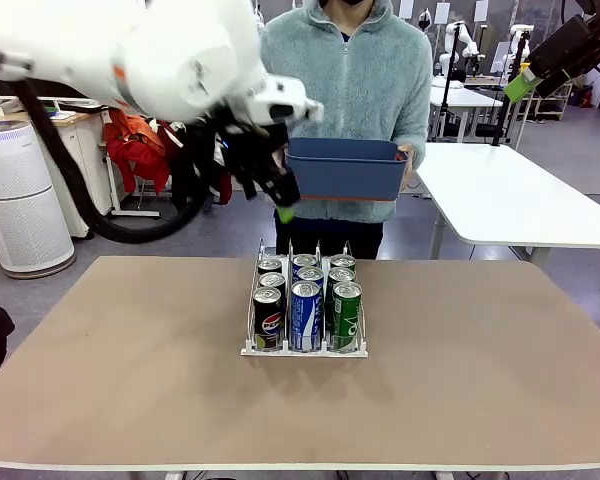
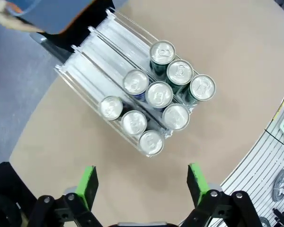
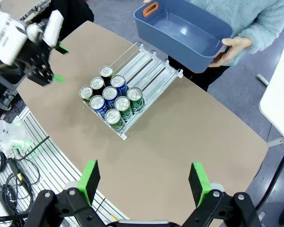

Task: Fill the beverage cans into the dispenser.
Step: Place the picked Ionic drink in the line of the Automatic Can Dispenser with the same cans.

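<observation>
Nine beverage cans [image 1: 306, 300] stood packed at the dispenser's [image 2: 97, 61] near end; rigid, smooth and probably slippery, best gripped across the body. Left gripper [image 2: 141, 182] and right gripper [image 3: 144, 182] hung spread, empty.

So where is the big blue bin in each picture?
Front view: the blue bin is top middle, held by the person behind the table.
Left wrist view: a corner of it sits at the top left.
Right wrist view: it is at the top, right of middle.
Shared landmark: the dispenser full of cans, just table-side of the bin.
</observation>
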Action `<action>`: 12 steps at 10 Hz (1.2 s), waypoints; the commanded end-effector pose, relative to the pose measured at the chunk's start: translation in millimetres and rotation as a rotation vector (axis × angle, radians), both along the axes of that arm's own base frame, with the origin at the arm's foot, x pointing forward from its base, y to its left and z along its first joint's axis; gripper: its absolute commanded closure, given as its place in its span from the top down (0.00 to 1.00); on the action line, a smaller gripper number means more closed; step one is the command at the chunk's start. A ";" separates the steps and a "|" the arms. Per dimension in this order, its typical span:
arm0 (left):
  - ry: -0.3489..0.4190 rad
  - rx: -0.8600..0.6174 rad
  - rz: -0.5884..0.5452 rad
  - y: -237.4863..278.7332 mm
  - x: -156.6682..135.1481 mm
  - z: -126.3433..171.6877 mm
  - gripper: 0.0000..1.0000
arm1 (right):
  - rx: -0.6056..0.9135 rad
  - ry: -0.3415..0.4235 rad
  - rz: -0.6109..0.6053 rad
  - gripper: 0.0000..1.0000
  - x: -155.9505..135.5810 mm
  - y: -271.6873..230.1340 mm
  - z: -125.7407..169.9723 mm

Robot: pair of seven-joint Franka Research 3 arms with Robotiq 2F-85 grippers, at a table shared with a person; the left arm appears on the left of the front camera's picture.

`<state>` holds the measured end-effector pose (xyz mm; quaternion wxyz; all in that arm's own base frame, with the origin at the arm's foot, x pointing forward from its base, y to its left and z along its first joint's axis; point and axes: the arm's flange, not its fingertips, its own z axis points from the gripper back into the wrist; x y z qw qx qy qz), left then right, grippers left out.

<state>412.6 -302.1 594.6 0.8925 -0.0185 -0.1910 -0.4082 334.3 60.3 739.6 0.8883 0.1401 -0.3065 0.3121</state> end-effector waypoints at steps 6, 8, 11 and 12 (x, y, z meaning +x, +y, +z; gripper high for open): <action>-0.147 -0.097 -0.062 90.2 -20.2 147.1 1.00 | 0.000 0.001 0.000 1.00 0.0 1.3 0.0; -0.166 -0.164 -0.053 102.9 -35.8 173.7 1.00 | 0.000 0.001 0.000 1.00 0.0 1.3 0.0; -0.191 -0.178 -0.021 112.8 -49.9 191.5 1.00 | 0.000 0.001 0.000 1.00 0.0 1.3 0.0; -0.193 -0.168 -0.014 111.0 -52.2 190.9 1.00 | 0.000 0.001 0.000 1.00 0.0 1.3 0.0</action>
